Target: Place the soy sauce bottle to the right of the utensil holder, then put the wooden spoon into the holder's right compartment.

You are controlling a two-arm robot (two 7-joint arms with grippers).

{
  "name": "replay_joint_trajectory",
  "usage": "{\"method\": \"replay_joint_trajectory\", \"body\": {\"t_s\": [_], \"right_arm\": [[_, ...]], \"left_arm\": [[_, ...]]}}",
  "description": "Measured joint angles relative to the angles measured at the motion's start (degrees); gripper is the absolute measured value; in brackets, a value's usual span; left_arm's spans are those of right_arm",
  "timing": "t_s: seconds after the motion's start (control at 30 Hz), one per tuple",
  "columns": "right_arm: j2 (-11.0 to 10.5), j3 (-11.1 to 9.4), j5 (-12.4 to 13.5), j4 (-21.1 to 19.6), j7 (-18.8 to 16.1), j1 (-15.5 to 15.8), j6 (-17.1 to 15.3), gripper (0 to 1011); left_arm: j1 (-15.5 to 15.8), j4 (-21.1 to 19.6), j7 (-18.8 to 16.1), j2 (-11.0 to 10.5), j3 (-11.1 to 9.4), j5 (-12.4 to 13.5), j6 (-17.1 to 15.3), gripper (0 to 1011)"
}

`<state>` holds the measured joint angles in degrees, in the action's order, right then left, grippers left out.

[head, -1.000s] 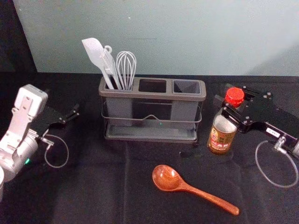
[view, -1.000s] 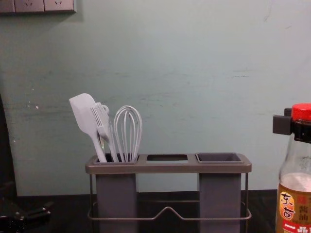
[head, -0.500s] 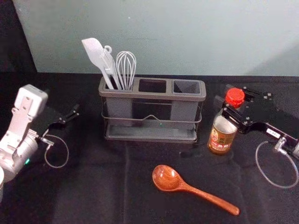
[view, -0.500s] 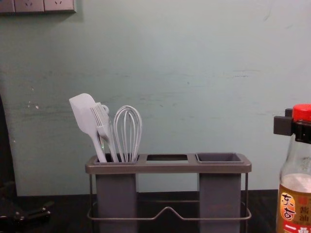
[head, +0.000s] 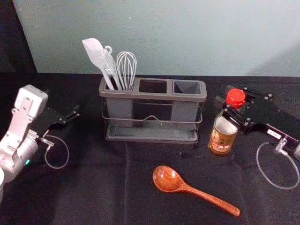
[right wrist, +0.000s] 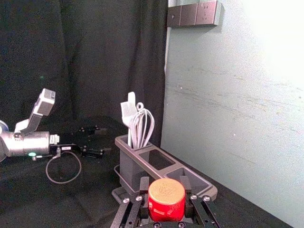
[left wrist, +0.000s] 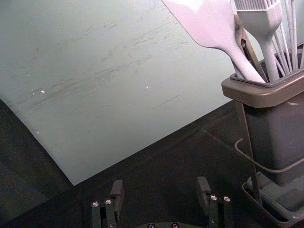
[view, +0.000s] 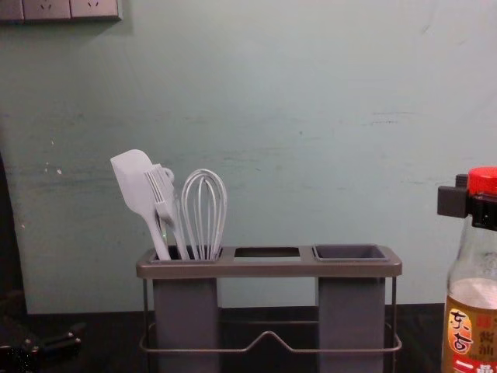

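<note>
- Right gripper [head: 226,99]: at the right side of the table in the head view; pinching the soy sauce bottle [head: 222,136] at the neck, just under the red cap [head: 235,97]. Right wrist view has the cap between its fingers.
- Soy sauce bottle: upright, to the right of the utensil holder [head: 152,95] and near it, with a gap between. Whether its base bears weight on the black cloth [head: 103,187], cannot tell.
- Left gripper [head: 69,108]: parked to the left of the holder, well apart from it; fingers spread, nothing between them in the left wrist view.
- Wooden spoon [head: 168,179]: lying on the cloth in front of the holder; bowl toward the left, handle slanting right and toward the robot.
- Utensil holder: upright on the cloth. Left compartment carries a spatula [view: 138,183], a brush [view: 165,198] and a whisk [view: 205,210], heads up; spatula leans left.
- Right compartment [head: 187,87]: a gray open-topped cup, on the bottle's side of the holder.
- Background: pale wall [view: 311,116], socket panel [view: 58,9] high at its left in the chest view.
</note>
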<state>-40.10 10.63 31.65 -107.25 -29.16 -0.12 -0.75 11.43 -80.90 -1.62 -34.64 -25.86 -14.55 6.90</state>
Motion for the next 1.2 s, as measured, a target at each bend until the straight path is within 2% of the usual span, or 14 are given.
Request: {"method": "replay_joint_trajectory", "body": {"t_s": [0.4,0.53,0.73,1.1,1.2], "right_arm": [[-0.31,0.04,-0.02,0.01,0.20,-0.04,0.00,382],[-0.14,0.41,0.17,1.64,0.26,-1.25,-0.30,381],[1.71,1.89,1.14,7.75,-0.21,-5.30,-0.35,382],[4.77,4.34,1.20,16.41,-1.15,-11.67,0.59,382],[6.28,5.14,1.57,20.03,-1.82,-13.88,0.97,382]], "left_arm": [[0.00,0.00,0.00,0.00,0.00,0.00,0.00,1005],[0.00,0.00,0.00,0.00,0.00,0.00,0.00,1005],[0.00,0.00,0.00,0.00,0.00,0.00,0.00,1005],[0.00,0.00,0.00,0.00,0.00,0.00,0.00,1005],[0.00,0.00,0.00,0.00,0.00,0.00,0.00,1005]]}}
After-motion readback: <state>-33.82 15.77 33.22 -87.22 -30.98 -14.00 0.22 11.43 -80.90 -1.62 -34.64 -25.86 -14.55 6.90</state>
